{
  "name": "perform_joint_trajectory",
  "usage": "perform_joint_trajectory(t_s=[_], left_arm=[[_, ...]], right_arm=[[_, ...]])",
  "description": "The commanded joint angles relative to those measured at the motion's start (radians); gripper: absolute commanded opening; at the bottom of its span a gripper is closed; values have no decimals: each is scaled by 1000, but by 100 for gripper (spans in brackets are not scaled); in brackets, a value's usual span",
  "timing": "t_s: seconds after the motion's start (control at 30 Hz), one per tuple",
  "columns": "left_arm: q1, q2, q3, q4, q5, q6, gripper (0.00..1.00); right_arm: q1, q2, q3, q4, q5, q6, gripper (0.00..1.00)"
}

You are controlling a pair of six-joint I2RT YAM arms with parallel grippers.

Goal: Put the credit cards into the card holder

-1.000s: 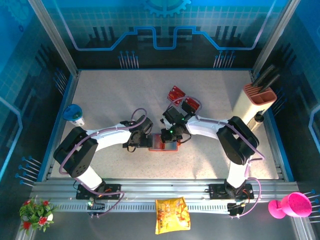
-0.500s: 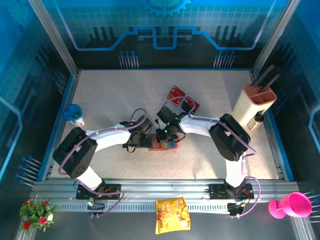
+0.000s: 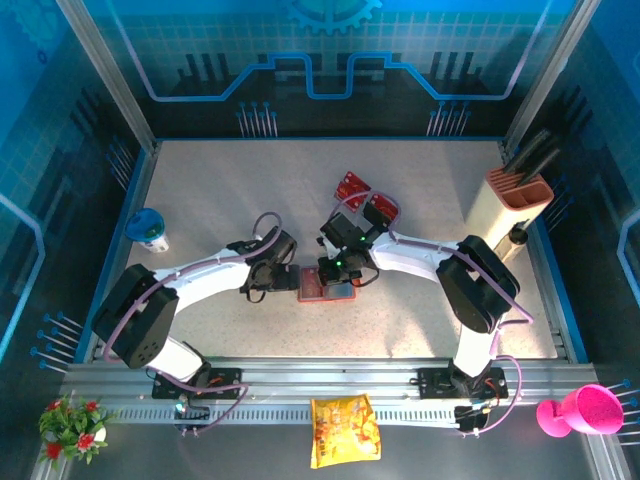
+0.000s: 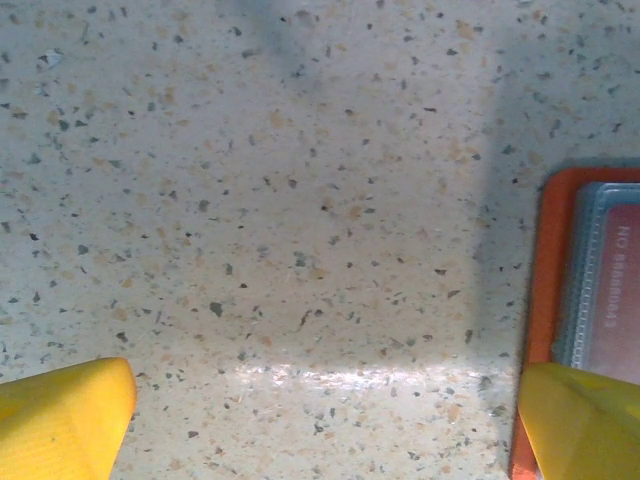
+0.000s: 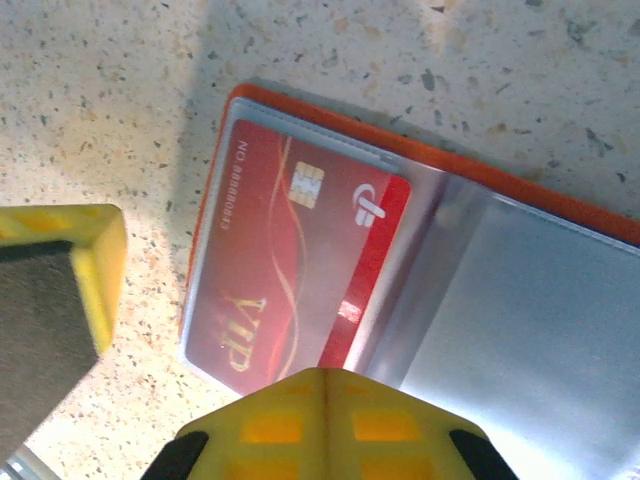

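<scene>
Orange card holder (image 3: 326, 291) on table (image 3: 220, 200) — left hand (image 3: 289, 281) just beside.

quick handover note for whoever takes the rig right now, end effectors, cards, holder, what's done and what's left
Left end effector: open, empty, low over the table at the left edge of the card holder.
Right end effector: shut, nothing gripped as far as I can see, over the holder.
Card holder: lying open and flat mid-table.
Done: one red VIP card sits in a holder pocket.
Left: a loose card and a second loose card lie farther back on the table; pick each up and slide it into the holder.
</scene>
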Motion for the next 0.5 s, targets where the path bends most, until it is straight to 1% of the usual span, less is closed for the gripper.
perform_joint_trajectory(t_s=[0.0,0.23,0.47], left_arm=[[7,21,11,-26,-7,5,99],[7,77,19,-9,22,28,99],[8,118,24,3,37,41,99]], right_arm=[[-5,11,-8,-22,20,12,0],[-6,44,-1,-16,25,16,0],[-4,89,36,-14,1,9,0]])
